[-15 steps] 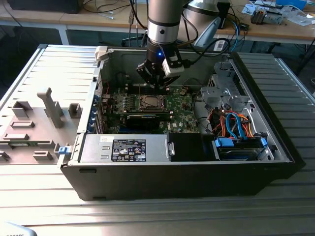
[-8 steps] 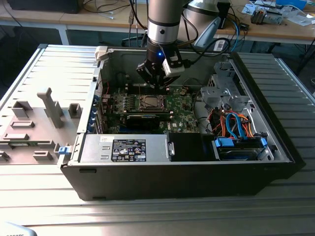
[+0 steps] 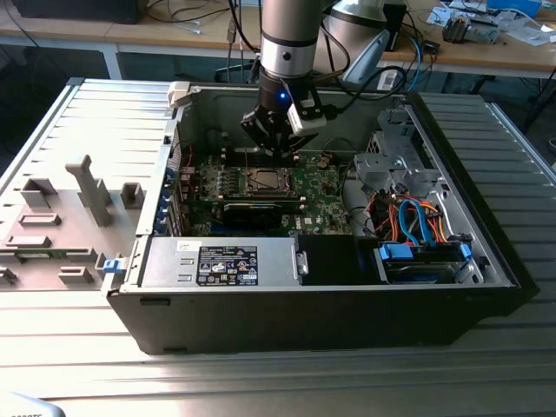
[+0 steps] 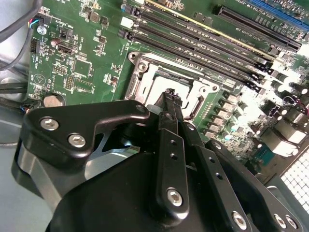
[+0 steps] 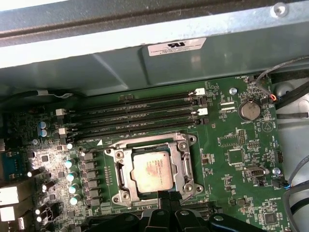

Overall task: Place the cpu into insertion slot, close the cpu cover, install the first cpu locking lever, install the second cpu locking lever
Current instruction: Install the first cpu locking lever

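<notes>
— Hovering over the motherboard (image 5: pixel 231 159), the claw (image 4: pixel 170 94) has its fingers pinched together, nothing between them, tips right at the socket's edge.
— And the cpu (image 5: pixel 152 170)?
— Already seated in the insertion slot (image 5: pixel 112 153), with the cpu cover (image 5: pixel 186 170) framing it, well inside the computer case (image 3: pixel 486 261), toward its far wall.
— Risks?
— Likely a slip: a tip skating off thin metal could scrape the memory slots (image 5: pixel 140 116) just beside it.
</notes>
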Robot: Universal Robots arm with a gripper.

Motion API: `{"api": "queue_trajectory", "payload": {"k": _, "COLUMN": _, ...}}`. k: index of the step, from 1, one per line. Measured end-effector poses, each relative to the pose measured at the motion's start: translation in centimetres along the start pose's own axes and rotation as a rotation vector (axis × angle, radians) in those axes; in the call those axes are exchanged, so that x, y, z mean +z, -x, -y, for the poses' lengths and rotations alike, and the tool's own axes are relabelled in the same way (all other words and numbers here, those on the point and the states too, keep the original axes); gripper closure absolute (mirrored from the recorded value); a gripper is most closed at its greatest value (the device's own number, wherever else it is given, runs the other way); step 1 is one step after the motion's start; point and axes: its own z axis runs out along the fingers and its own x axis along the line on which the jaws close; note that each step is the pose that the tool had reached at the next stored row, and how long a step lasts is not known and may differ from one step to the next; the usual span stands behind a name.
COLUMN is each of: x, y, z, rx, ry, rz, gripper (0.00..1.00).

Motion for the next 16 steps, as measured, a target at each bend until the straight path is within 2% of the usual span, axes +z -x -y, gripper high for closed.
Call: {"api": "queue_trajectory", "payload": {"k": 16, "x": 0.0, "y": 0.0, "z": 0.0, "rx": -0.019, "ry": -0.0002, "rz": 0.0007, "gripper": 0.89}}
